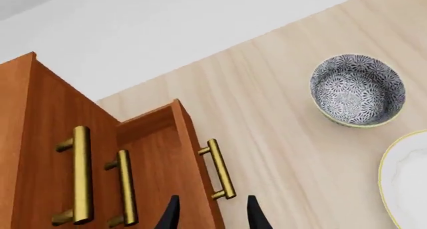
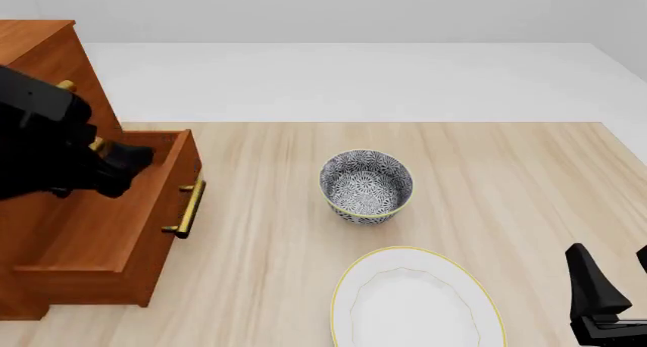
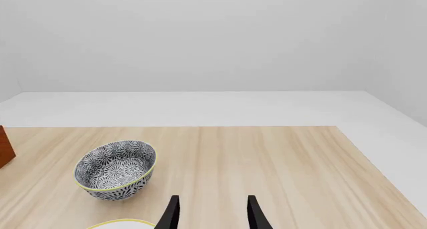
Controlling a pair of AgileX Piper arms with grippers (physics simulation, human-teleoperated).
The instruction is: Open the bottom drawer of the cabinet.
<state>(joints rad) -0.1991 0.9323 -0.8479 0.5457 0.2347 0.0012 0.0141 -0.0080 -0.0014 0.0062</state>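
The cabinet (image 2: 41, 48) stands at the table's left edge. Its bottom drawer (image 2: 96, 226) is pulled out toward the table's middle, with its brass handle (image 2: 188, 207) on the front. My left arm (image 2: 60, 154) hangs over the drawer's back part. In the left wrist view the cabinet (image 1: 40, 114) and the drawer (image 1: 167, 149) show. My left gripper (image 1: 212, 216) is open, its fingertips (image 1: 171, 214) above the open drawer, away from the handle (image 1: 220, 169). My right gripper (image 2: 614, 280) is open and empty at the front right; it also shows in the right wrist view (image 3: 212, 214).
A patterned bowl (image 2: 367, 186) stands mid-table, also in the wrist views (image 1: 357, 89) (image 3: 115, 170). A white plate with a yellow rim (image 2: 410, 305) lies in front of it. The two upper drawer handles (image 1: 81, 174) (image 1: 125, 186) sit beside the open drawer.
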